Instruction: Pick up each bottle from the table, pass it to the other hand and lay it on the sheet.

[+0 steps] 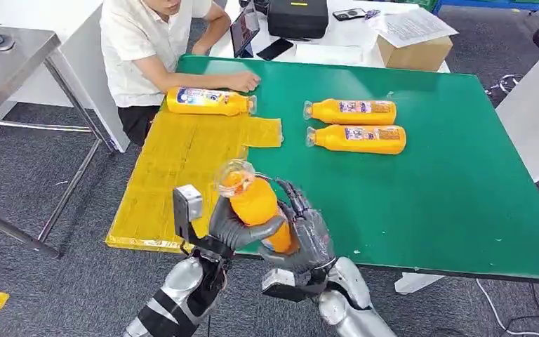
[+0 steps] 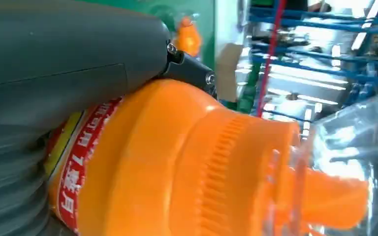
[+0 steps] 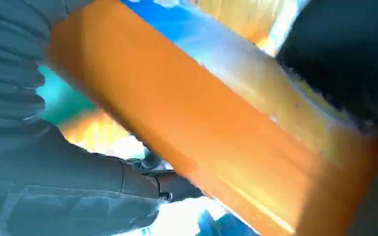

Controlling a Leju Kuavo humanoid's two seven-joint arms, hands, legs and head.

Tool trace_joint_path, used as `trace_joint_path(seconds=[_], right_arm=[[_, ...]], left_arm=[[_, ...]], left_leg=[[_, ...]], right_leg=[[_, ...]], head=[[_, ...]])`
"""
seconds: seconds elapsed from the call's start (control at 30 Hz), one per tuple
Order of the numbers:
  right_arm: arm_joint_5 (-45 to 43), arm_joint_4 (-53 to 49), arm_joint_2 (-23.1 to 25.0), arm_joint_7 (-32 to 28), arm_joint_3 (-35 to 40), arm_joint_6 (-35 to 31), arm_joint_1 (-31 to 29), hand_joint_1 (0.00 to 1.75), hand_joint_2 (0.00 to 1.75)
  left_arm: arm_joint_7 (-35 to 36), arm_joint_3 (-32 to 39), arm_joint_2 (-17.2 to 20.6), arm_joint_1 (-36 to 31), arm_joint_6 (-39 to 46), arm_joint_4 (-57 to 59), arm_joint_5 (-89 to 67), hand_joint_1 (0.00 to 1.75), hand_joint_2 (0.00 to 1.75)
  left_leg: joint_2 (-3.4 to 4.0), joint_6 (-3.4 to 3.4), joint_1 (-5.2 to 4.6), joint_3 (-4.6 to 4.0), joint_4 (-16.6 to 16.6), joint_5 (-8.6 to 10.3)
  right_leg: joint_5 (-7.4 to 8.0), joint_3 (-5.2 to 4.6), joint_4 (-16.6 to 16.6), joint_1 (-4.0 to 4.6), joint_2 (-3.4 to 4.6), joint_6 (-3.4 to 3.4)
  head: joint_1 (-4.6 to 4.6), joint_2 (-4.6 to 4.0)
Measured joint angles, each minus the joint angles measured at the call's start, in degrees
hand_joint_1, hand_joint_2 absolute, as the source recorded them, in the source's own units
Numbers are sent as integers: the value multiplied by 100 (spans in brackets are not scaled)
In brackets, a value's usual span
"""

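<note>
Bottle (image 1: 255,205) in mid-handover stood nearly upright above the near edge of the green surface (image 1: 463,210), with the left hand (image 1: 235,226) wrapped around it, fingers (image 1: 296,200) clamped on its orange body, and the right hand open beside it. Beyond the fingers to the left lay the yellow sheet (image 1: 175,168) bearing one bottle (image 1: 209,101), touched by a person's hand (image 1: 242,82). Farther right lay two more bottles (image 1: 354,125).

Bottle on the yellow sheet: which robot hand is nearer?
Left. The left robot hand is over the near edge of the yellow sheet, on the side of the sheet's bottle; the right robot hand is further right, over the green mat.
</note>
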Motion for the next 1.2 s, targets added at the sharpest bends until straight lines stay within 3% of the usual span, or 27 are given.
trace_joint_path(seconds=[0.07,0.17,0.37,0.5,0.6,0.83,1.1,1.13,1.17,1.2], right_arm=[[622,-352,79,2,-304,-69,165,0,175],[782,-897,206,-202,-488,-224,380,0,175],[-532,-1884,492,-214,-1108,-262,737,0,175],[-1351,-2340,614,-221,-1315,-268,810,0,175],[-1473,-2458,677,-227,-1320,-268,813,0,175],[-1564,-2570,732,-232,-1341,-270,815,0,175],[-2155,-2568,743,-232,-1324,-268,794,0,175],[-2229,-2565,737,-232,-1300,-268,776,0,175],[-2286,-2561,726,-232,-1278,-270,757,0,175],[-2319,-2554,717,-232,-1256,-268,740,0,175]], left_arm=[[-33,158,26,93,64,-134,-112,175,175],[-124,423,79,101,716,-213,-823,175,175],[-426,750,288,181,2305,-291,-3304,175,175],[34,877,477,104,2907,-223,-5136,175,175],[443,901,666,-87,2955,47,-6174,175,175],[621,910,828,-277,2942,310,-6408,175,175],[1025,1021,830,-862,2113,1198,-7312,175,175],[1097,1017,835,-981,1886,1438,-7465,169,175],[1132,1004,835,-1082,1704,1639,-7508,140,175],[1141,991,835,-1177,1553,1825,-7525,35,175]], left_leg=[[-2,0,1,-2,0,0],[10,-2,2,3,0,-2],[-15,-8,5,-23,0,21],[-10,-8,2,-23,0,21],[-9,-8,2,-22,0,22],[-8,-10,4,-23,0,24],[-12,-10,3,-24,0,25],[-9,-12,3,-24,0,26],[-7,-12,3,-24,0,27],[-6,-13,3,-23,0,28]], right_leg=[[-1,-3,0,1,-3,0],[0,-8,0,2,3,-2],[0,-23,5,1,-27,-5],[2,-29,3,0,-25,-5],[3,-29,4,1,-25,-5],[3,-30,6,1,-25,-5],[4,-29,5,0,-26,-5],[5,-30,5,1,-25,-4],[7,-31,6,1,-24,-5],[7,-32,6,1,-24,-5]], head=[[2,0],[6,0],[-7,0],[-9,0],[-11,0],[-11,0],[-9,0],[-11,0],[-11,0],[-11,0]])
